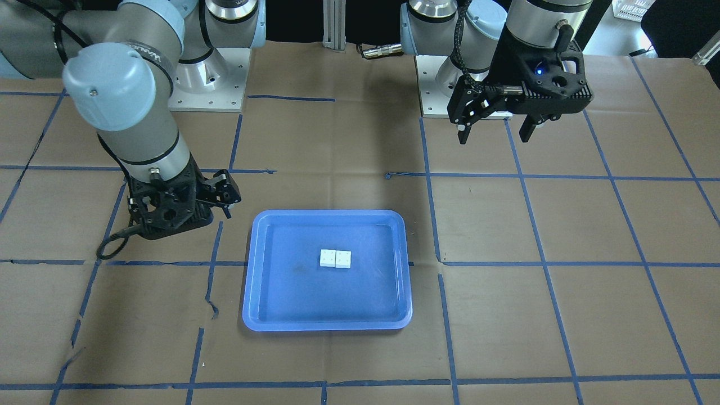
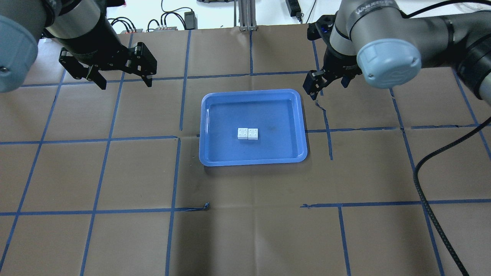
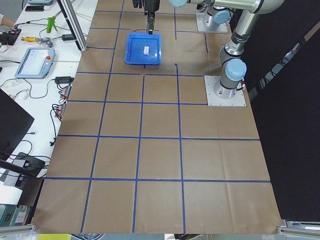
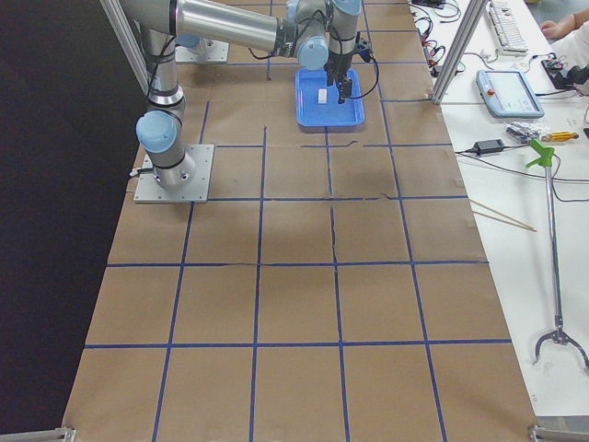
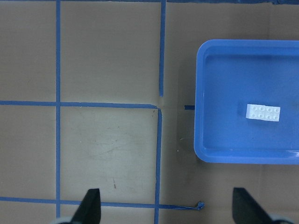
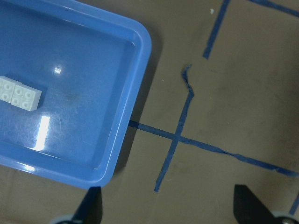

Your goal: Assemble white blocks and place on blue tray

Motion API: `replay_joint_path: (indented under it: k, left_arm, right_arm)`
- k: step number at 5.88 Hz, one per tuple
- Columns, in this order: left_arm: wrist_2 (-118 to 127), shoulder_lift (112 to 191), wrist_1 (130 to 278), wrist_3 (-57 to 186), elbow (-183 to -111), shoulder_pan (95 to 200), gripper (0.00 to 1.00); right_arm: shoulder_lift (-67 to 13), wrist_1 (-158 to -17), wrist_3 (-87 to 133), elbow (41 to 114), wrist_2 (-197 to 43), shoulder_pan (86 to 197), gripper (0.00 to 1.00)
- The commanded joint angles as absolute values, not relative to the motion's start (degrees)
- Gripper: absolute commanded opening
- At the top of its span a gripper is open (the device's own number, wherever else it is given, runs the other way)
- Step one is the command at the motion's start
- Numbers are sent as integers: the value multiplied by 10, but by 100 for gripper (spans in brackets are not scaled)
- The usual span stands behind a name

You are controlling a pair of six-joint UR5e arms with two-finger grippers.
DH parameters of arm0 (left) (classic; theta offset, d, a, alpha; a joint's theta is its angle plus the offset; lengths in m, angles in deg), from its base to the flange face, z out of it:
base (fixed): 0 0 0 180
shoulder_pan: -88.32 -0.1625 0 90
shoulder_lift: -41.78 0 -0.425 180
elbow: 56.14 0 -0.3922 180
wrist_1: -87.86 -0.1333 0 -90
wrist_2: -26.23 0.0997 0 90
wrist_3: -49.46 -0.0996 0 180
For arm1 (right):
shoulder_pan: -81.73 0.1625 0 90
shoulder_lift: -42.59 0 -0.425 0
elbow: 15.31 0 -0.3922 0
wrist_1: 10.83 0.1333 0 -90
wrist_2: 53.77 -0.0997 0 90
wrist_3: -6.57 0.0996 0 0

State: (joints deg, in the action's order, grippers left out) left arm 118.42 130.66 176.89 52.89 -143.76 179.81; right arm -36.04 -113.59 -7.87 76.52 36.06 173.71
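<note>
We find the white blocks (image 2: 247, 133) lying flat on the floor of the blue tray (image 2: 253, 160), close to its middle, studs up. The two sit side by side with edges touching and form one short bar. From these views we cannot confirm whether they are locked together or merely abut.

The tray rests on the table (image 2: 245, 230), which is covered in brown paper marked with a grid of blue tape. Apart from the blocks, we see nothing in the tray.

The left end effector (image 2: 124, 81) stands wide, its fingers (image 5: 91, 205) far apart at the lower corners of the wrist view, with nothing between them. It hangs over bare table, well apart from the tray on the robot's left, and points downward.

The right end effector (image 6: 168, 209) also stands wide and holds nothing. It sits just outside the tray's far right corner as seen from overhead; its wrist view shows that rounded corner and a tape crossing on the table beside it. Neither end effector touches the tray or the blocks.
</note>
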Motion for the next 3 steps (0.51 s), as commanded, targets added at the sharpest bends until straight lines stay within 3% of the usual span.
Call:
replay_joint_path:
  k: [1,3]
  left_arm:
    - [1184,1305,1769,528,-1438,1798,100]
    - [1184,1305,1769,528,-1438,1798,100]
  right_arm:
    - [-417,-1049,6,736,369,1721,100]
    - [-439,-999,44,704,373,1715,100]
